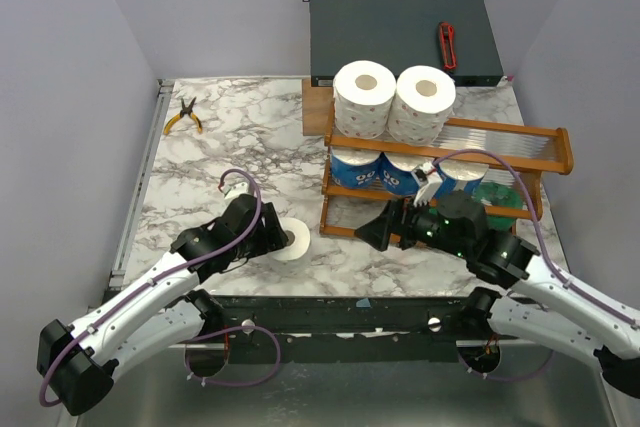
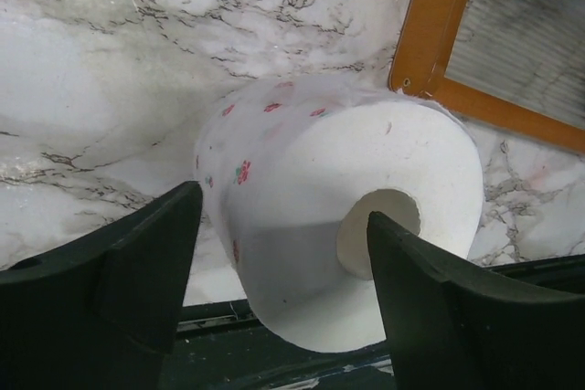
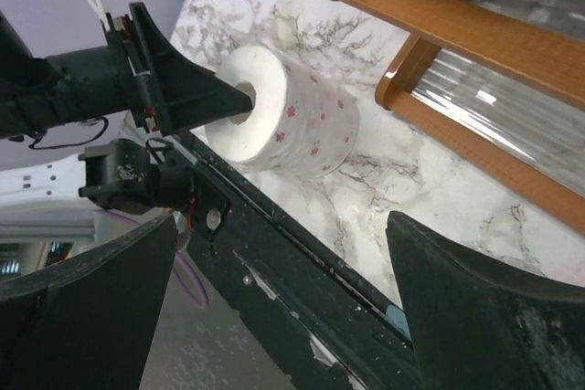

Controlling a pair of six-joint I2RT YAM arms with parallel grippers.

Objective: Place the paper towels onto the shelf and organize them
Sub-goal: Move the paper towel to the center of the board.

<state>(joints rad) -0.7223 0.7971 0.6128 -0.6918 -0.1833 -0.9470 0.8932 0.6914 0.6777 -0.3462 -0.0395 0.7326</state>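
Observation:
A bare white paper towel roll (image 1: 297, 240) with small red flowers stands upright at the table's near edge. My left gripper (image 1: 278, 235) is open around its wall: one finger (image 2: 137, 262) stands outside the roll (image 2: 311, 189), the other (image 2: 430, 289) in front of the hollow core, with a gap on each side. The right wrist view shows one left finger (image 3: 187, 84) pointing at the core of the roll (image 3: 302, 125). My right gripper (image 1: 372, 234) hangs open and empty before the shelf (image 1: 326, 192). Two white rolls (image 1: 365, 97) lie on top, blue-wrapped ones (image 1: 360, 169) on the middle tier.
A dark grey metal box (image 1: 400, 32) with a red tool (image 1: 447, 45) sits behind the shelf. Yellow-handled pliers (image 1: 183, 117) lie at the far left. A green-wrapped roll (image 1: 497, 197) shows low at the shelf's right. The shelf's wooden frame (image 2: 430, 34) is just beyond the loose roll.

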